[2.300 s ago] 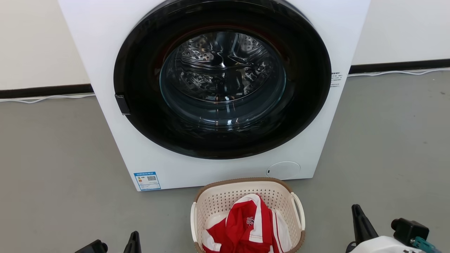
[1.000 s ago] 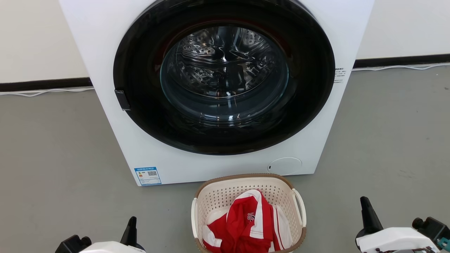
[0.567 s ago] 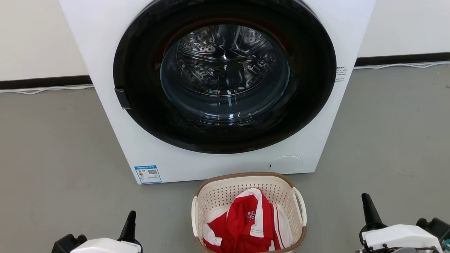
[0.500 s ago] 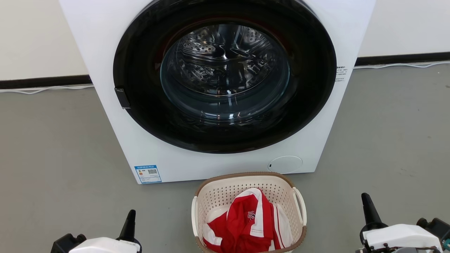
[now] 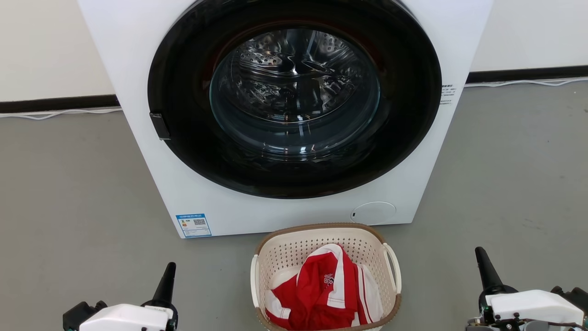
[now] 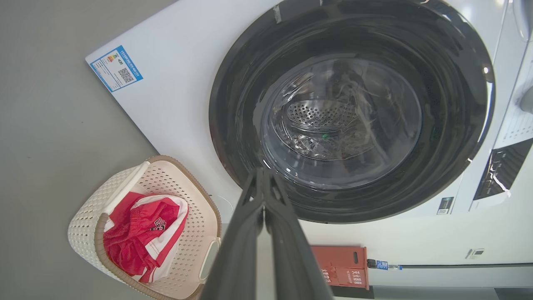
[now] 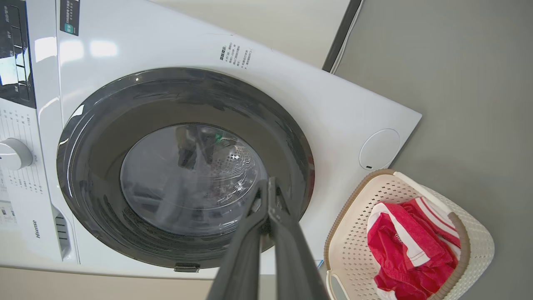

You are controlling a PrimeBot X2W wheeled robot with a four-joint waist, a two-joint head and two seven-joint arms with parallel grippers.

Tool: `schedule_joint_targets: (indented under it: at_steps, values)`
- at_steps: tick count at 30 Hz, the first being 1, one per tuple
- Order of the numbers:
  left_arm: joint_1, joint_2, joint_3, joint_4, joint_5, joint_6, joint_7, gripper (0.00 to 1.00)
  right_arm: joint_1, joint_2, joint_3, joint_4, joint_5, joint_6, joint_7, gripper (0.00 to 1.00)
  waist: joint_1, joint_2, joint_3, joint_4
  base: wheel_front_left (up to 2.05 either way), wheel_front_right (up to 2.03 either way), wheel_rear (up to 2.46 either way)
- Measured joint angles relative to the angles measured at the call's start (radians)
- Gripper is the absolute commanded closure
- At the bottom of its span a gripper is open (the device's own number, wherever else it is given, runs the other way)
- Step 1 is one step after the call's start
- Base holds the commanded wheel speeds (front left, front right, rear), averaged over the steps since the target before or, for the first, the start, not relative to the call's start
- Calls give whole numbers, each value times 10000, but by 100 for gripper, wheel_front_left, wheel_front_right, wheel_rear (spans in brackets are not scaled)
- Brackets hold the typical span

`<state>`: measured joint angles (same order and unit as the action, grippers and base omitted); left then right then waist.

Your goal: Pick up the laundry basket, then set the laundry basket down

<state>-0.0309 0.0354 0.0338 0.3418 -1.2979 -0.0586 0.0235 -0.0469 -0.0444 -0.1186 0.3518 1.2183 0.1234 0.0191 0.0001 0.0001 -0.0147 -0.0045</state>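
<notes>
While the left tool and right tool wait with fingers pressed together in the lower corners, the laundry basket stands on the floor at bottom centre, midway between them. One side handle faces each tool. The washer stands just behind, a red-and-white shirt lies inside, and both sides look unobstructed.

The left gripper sits at the lower left of the head view, its 2 dark fingers pressed together and pointing up. The right gripper mirrors it at the lower right, equally closed. Both white wrists lie low.
</notes>
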Motion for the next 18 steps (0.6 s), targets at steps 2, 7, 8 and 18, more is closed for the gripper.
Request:
schedule_joint_targets:
  at_steps: [2,7,8,18]
  values:
    - [-2,0,27,-44,-174,-36,40,100,-1,0,-6,-63,228,0,33,100,0,0,12,3,0,0,0]
    - [-10,6,123,-153,-681,-130,188,100,-5,0,-33,-171,840,0,178,100,0,0,41,10,0,0,0]
    - [-10,6,123,-153,-681,-130,188,100,-5,0,-33,-171,840,0,178,100,0,0,41,10,0,0,0]
    - [-83,12,278,-337,-1632,-313,441,100,-11,0,-75,-426,2065,0,445,100,0,0,99,25,0,0,0]
